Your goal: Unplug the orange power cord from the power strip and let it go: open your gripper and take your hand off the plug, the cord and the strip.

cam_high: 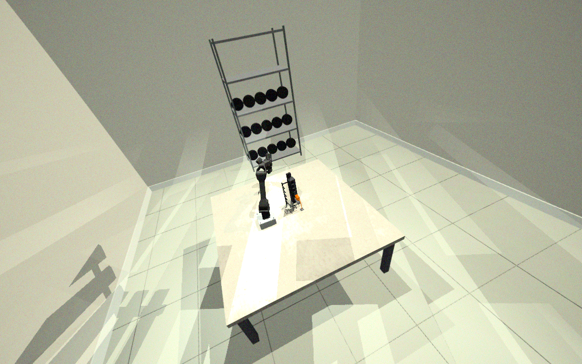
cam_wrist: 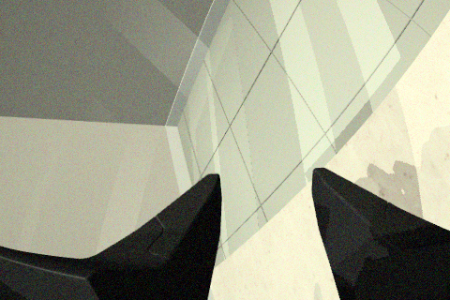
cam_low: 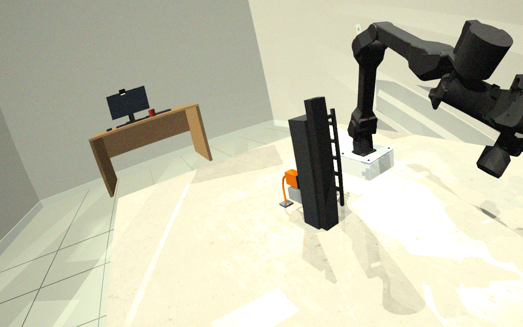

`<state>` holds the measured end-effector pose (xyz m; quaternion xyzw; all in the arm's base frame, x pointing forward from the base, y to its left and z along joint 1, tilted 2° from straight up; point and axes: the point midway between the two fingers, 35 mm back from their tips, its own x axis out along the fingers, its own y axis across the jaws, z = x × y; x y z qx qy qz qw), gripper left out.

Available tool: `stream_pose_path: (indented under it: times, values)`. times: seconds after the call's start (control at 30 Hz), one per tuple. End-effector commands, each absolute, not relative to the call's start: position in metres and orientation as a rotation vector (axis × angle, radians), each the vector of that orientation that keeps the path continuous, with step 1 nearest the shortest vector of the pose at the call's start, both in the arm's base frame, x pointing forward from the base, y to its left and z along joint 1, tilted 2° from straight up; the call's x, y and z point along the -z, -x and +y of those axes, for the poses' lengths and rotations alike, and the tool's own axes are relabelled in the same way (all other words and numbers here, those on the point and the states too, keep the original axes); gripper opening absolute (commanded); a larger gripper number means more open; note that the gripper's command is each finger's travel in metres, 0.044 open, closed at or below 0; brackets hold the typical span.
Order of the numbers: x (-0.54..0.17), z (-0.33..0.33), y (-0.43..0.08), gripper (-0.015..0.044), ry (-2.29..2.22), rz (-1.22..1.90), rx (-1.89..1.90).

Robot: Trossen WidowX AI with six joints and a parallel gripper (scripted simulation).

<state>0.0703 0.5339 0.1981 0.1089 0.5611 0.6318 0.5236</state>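
The orange plug [cam_high: 297, 197] [cam_low: 291, 178] sits low against the tall black upright power strip [cam_high: 291, 182] [cam_low: 319, 162]; whether it is fully seated is hidden in the exterior view. The orange cord [cam_low: 283, 190] curves down from it to a small dark plate [cam_low: 286, 203] on the table. My gripper [cam_wrist: 266, 175] is partly open, with nothing between its fingers. It hangs raised, well away from the plug, cord and strip. The wrist view shows neither plug nor strip, only wall, floor and table edge beyond the fingers.
A black ladder-like rack [cam_high: 285, 194] [cam_low: 337, 158] stands beside the strip, on the side of the arm's base [cam_high: 268, 223] [cam_low: 367, 166]. A grey block [cam_low: 294, 194] is under the plug. A shelf of black discs [cam_high: 260, 97] stands behind the table [cam_high: 329, 221]. A wooden desk [cam_low: 149, 138] stands farther off.
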Motion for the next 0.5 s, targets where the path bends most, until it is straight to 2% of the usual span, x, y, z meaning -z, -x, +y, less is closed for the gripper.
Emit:
stream_pose_path:
  times: [0.0,0.47]
  values:
    - [-0.198,0.518,-0.126,0.016,-0.336,1.313,-1.366]
    - [-0.207,0.422,-0.302,0.016,-0.59,1.152,-0.885]
